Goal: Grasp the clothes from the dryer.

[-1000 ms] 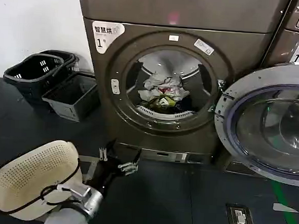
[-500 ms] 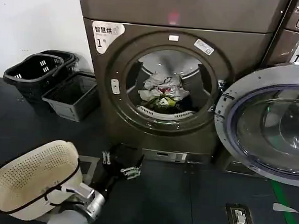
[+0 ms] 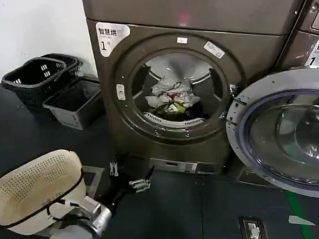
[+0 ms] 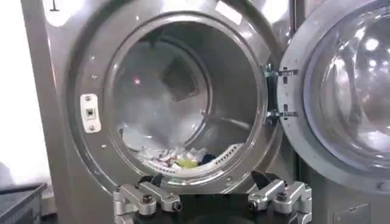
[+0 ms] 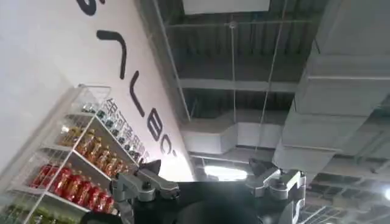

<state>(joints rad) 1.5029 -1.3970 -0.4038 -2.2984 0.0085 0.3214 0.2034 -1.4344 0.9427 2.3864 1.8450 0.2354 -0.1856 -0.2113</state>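
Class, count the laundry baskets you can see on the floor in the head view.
4, though others may be hidden: two stacked black plastic baskets by the white wall, a grey mesh basket beside the bronze-grey dryer, and a cream perforated basket nearest the robot.

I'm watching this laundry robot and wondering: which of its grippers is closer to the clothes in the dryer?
The left. The left gripper hovers open, low in front of the dryer, aimed at the clothes in the drum. The right gripper points up at a ceiling, away from them.
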